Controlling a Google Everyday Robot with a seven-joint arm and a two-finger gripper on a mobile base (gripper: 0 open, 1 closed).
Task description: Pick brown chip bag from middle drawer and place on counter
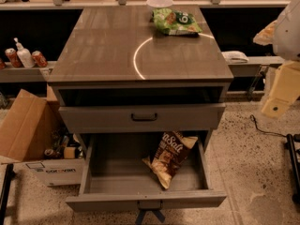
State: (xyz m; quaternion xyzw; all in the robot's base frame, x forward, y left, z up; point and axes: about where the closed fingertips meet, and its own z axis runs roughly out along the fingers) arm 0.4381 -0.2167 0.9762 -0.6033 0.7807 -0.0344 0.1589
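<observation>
A green chip bag (176, 22) is laid on the counter (103, 50), near its back. The gripper (277, 103) is seen off to the right.

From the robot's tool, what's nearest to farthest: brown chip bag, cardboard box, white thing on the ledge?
From the tool at the right edge:
1. White thing, right ledge.
2. Brown chip bag, open middle drawer.
3. Cardboard box, far left.

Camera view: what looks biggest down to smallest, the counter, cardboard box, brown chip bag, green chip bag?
counter
cardboard box
brown chip bag
green chip bag
The brown one is nearer, so those two are unsure. The end effector hangs at the right edge.
</observation>
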